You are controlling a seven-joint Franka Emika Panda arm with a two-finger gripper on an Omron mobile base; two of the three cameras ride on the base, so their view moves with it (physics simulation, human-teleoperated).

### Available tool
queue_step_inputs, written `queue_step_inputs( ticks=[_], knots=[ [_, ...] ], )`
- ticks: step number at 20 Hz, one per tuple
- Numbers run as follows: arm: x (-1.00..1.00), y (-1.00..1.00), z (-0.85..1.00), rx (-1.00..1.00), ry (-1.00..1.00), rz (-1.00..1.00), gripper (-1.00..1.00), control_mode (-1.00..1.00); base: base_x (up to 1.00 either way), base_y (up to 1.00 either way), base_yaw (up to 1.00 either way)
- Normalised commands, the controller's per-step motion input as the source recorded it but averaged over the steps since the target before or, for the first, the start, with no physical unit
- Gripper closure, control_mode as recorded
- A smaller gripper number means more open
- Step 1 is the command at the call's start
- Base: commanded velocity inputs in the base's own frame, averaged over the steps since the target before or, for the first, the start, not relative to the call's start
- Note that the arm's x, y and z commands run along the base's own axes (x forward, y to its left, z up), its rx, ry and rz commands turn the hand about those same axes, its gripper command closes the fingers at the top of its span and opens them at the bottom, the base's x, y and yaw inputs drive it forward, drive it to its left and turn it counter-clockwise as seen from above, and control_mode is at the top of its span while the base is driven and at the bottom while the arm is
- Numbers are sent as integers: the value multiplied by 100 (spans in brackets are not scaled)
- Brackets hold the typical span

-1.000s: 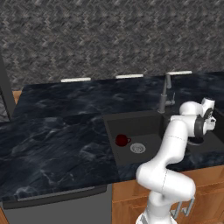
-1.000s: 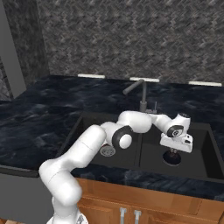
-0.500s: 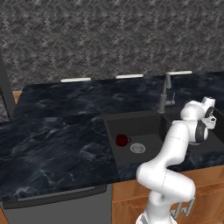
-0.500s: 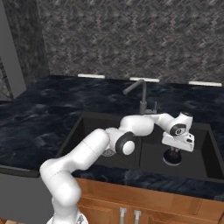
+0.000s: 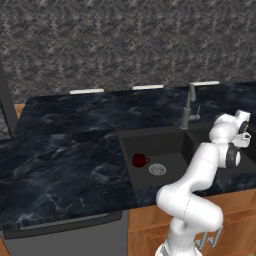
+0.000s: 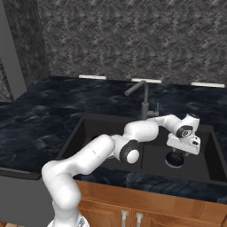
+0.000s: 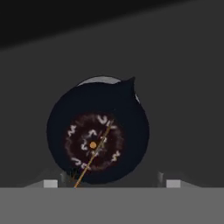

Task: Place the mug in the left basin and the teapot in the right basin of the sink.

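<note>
— Where is the two-finger gripper [image 6: 179, 154], and how do its fingers stand?

— It hangs low over the right-hand matte black rectangular basin [image 6: 201, 150] of the matte black two-bowl sink [image 5: 127, 150], pointing down. In the hand view the two finger tips stand far apart at the bottom edge, one on each side of the pot below, so the jaws are spread and pinch nothing.

— And the pot?

— The small squat black-grey round teapot [image 7: 98, 132] sits upright on the floor of that right basin, directly beneath the hand. Seen from above, its lid carries a ring of reddish marks with an orange knob at the centre, a thin wire handle crosses it on a slant, and the spout points up and to the right in that view. It rests over the round silver drain [image 7: 101, 79], a sliver of which peeks out behind it.

— The cup?

— The small glossy dark red mug [image 5: 139, 160] stands in the left-hand black basin [image 5: 150, 147], just beside its own round silver drain [image 5: 157, 169], handle turned toward it.

— Anything between the bowls?

— The slim dark grey tap [image 5: 188, 107] rises at the divider.
</note>
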Motion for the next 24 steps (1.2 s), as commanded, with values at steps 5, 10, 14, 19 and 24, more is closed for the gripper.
queue_step_inputs(
  ticks=[5, 10, 14, 19, 24],
  knots=[
    [-14, 0, 25, 1, -9, -3, -100, -100, 0, 0, 0],
    [-17, 11, 32, 0, -20, -4, -100, -100, 0, 0, 0],
    [-31, 15, 25, 0, -19, -1, -100, -100, 0, 0, 0],
    [-30, 28, 12, -1, -7, -1, -100, -100, 0, 0, 0],
    [-6, 40, -1, -11, 0, -3, -100, -100, 0, 0, 0]
  ],
)
